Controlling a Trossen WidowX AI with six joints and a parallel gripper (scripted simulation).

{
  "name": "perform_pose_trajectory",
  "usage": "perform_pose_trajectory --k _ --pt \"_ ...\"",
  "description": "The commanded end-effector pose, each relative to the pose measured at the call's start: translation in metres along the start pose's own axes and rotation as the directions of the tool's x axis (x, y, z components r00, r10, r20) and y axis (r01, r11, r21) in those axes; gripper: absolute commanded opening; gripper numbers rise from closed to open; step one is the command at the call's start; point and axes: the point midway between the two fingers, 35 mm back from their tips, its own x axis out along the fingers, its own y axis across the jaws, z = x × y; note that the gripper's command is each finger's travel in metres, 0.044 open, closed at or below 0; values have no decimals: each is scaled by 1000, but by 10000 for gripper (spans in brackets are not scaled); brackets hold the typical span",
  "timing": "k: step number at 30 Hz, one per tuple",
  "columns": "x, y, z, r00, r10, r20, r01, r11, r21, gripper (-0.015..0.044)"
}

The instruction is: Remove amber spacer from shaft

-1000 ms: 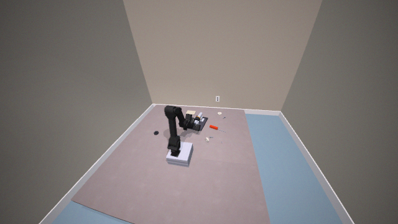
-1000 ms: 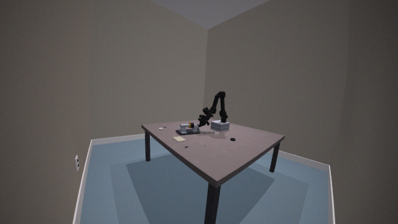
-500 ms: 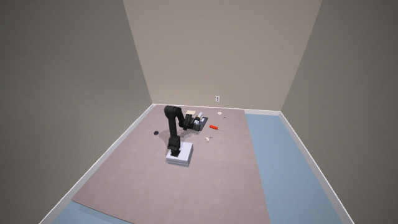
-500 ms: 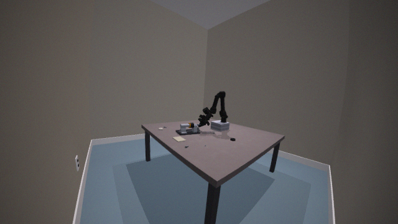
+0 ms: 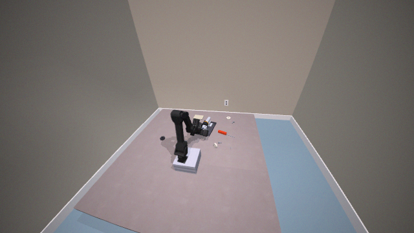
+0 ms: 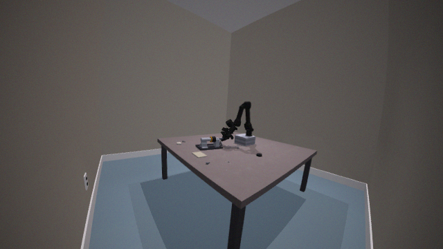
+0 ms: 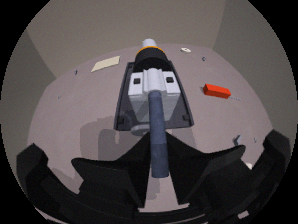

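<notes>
My gripper (image 6: pixel 222 140) (image 7: pixel 156 134) is shut on the blue-grey shaft (image 7: pixel 157 120), near its free end. The shaft runs through the light grey support block (image 6: pixel 217 142) (image 7: pixel 134 89) towards the big housing block (image 6: pixel 204 142) (image 7: pixel 149 41). The amber spacer (image 5: pixel 206 122) (image 6: pixel 211 139) (image 7: pixel 150 48) is in line with the shaft, against or very near the housing. Black spacers (image 6: pixel 214 139) (image 7: pixel 149 57) fill the space between it and the support block; how many cannot be told. The shaft's far end is hidden. All stand on a dark base plate (image 5: pixel 211 130) (image 7: pixel 188 115).
A red-handled screwdriver (image 5: pixel 222 132) (image 7: pixel 216 91) lies right of the base plate. A cream pad (image 5: pixel 198 116) (image 6: pixel 199 154) (image 7: pixel 105 64) lies on the other side. A black puck (image 5: pixel 162 138) (image 6: pixel 259 155), a white ring (image 5: pixel 228 118) (image 7: pixel 186 50) and small screws lie farther off.
</notes>
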Motion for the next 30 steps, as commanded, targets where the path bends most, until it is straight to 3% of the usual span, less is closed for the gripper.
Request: perform_pose_trajectory --k 1,30 --pt "-1 0 0 1000 1 0 -1 1000 0 0" --pt "-3 0 -3 1000 1 0 -1 1000 0 0"
